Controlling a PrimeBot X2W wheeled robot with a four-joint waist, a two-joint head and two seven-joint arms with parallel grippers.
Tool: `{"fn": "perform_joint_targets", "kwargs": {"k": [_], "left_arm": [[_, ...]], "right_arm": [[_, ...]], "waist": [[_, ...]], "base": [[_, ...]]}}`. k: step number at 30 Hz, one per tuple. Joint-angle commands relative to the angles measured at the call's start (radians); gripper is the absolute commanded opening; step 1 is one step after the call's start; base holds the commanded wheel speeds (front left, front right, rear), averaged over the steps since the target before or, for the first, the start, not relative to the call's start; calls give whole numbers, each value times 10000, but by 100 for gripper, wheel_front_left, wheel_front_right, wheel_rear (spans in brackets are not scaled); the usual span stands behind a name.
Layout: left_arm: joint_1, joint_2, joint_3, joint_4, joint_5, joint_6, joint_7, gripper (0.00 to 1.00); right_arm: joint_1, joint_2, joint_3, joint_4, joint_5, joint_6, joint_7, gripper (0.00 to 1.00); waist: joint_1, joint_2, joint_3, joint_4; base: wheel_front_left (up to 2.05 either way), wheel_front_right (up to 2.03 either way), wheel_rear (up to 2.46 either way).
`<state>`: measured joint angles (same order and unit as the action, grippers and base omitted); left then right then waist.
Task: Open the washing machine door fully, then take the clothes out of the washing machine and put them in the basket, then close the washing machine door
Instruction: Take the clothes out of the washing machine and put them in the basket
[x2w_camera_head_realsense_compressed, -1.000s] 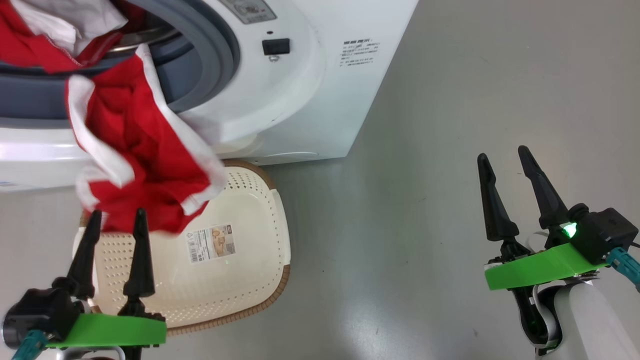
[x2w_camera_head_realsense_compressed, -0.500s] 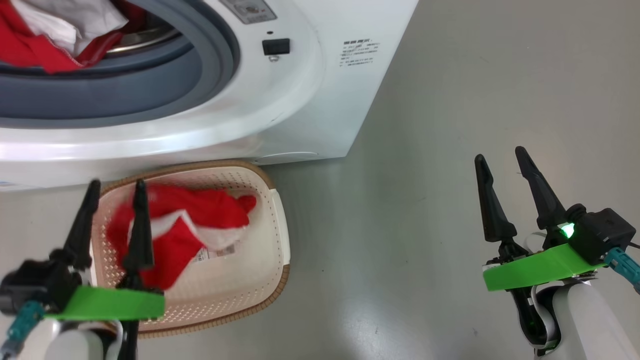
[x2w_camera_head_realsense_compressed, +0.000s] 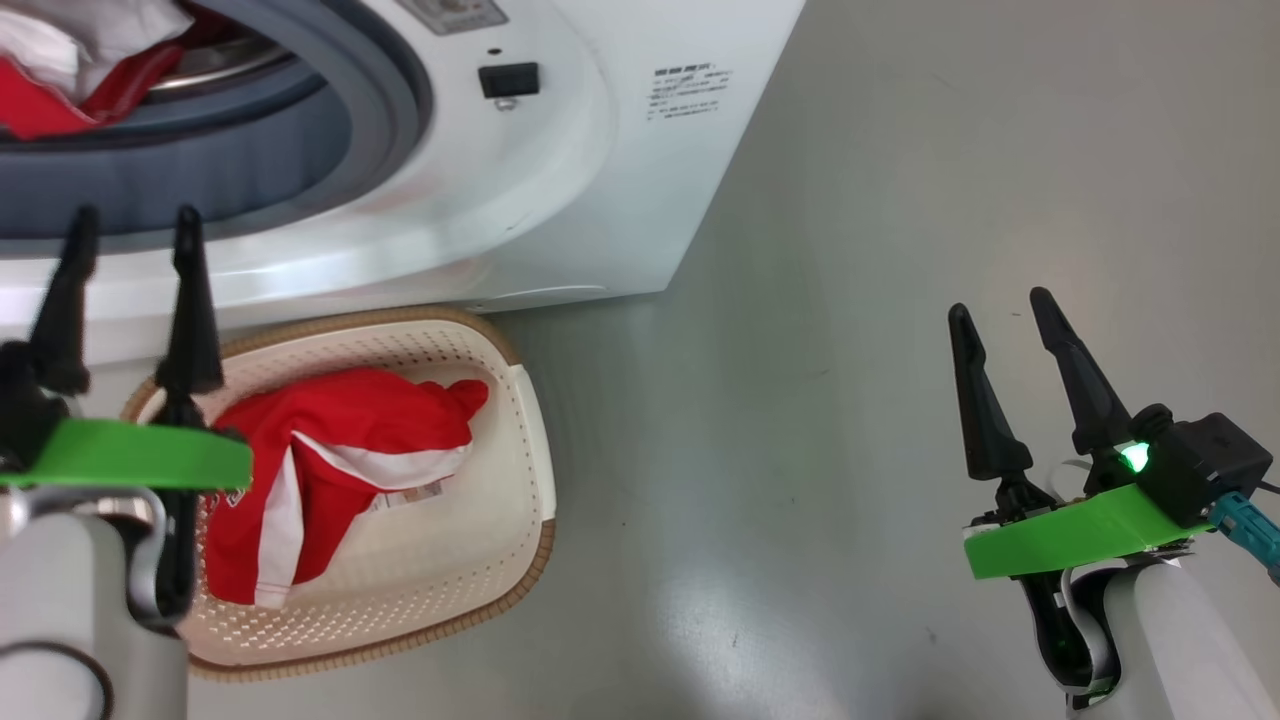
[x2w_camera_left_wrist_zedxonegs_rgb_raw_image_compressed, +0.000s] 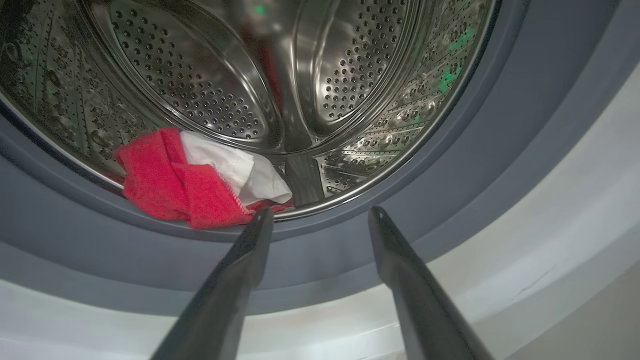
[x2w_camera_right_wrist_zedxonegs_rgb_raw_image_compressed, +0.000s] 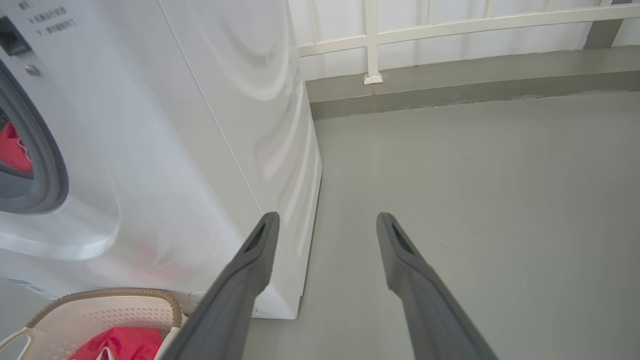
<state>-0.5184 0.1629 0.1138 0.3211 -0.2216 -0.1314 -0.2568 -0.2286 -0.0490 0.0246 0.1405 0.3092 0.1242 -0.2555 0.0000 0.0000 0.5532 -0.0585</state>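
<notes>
Just beyond the open, empty left gripper, red-and-white clothes lie on the front lip of the drum, slightly leftward; the open right gripper hangs well apart.

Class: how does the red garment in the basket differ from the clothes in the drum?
The basket garment lies spread across the basket; the drum clothes sit bunched low in the drum. The basket garment shows narrow white stripes; the drum clothes include a white cloth. Both are red and white.
</notes>
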Motion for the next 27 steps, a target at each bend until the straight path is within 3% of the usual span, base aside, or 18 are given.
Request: {"fn": "perform_joint_targets", "kwargs": {"k": [1,27], "left_arm": [[-143,415,349,-119,-45,8,-49,100],[34,410,553,123,61,8,-49,100]], "right_arm": [[-8,-12,288,-271,169,65,-63,100],[179,-12,238,-260,220,65,-63,100]], "waist": [[0,0,78,-76],[0,0,-457,-308]], "base": [[0,0,0],[0,0,0]]}}
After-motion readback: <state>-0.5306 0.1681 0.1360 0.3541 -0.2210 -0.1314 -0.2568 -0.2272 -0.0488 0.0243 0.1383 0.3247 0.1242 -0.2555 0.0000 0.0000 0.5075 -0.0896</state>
